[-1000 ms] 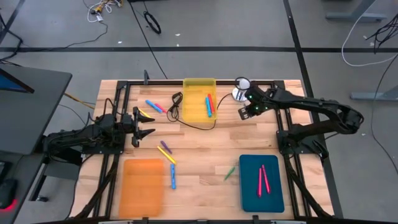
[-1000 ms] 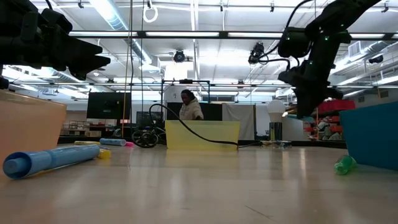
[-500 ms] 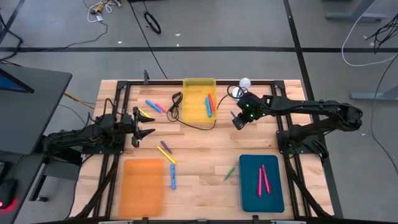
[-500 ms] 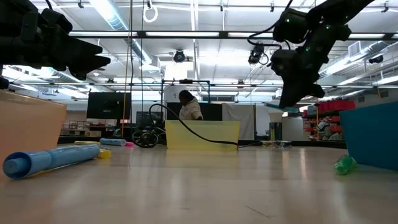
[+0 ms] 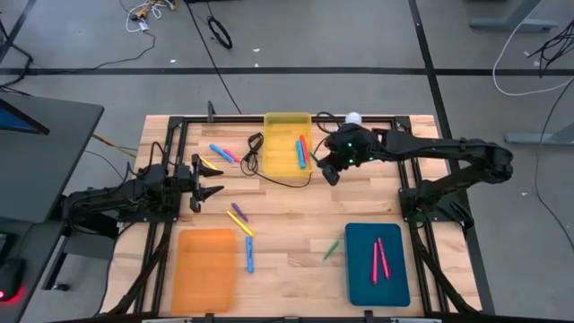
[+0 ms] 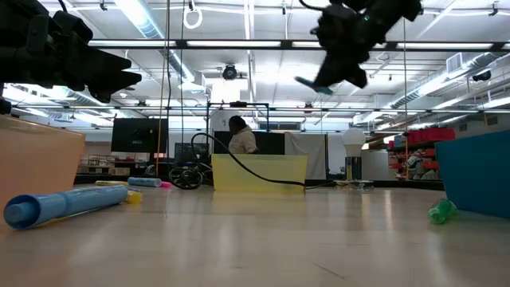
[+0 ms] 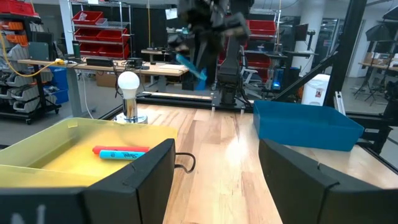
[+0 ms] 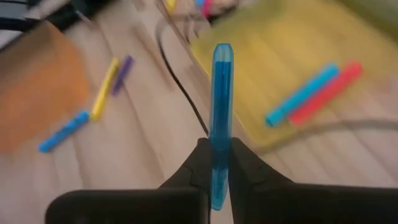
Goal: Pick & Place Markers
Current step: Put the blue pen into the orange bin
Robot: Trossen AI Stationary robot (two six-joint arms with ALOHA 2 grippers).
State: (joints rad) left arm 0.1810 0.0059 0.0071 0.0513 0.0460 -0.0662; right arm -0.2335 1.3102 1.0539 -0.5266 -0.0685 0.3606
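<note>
From above, the right gripper (image 5: 328, 170) hung just beside the yellow tray (image 5: 285, 144), off its right edge; a blue and a red marker (image 5: 301, 151) lay inside that tray; more markers (image 5: 222, 153) lay on the table (image 5: 287, 215) left of the tray, a green marker (image 5: 332, 248) and others lay nearer the front; the left gripper (image 5: 208, 178) waited well left of the tray.

At table level, the right gripper (image 6: 323, 80) was raised above the yellow tray (image 6: 259, 173), a blue marker (image 6: 313, 84) jutting from it.

Past the left arm's half-parted, empty fingers (image 7: 137, 180), the yellow tray (image 7: 56, 149) lay near.

From the right wrist, the fingers (image 8: 199, 162) were clamped tight on the blue marker (image 8: 221, 99), over the yellow tray's (image 8: 292, 56) edge.
</note>
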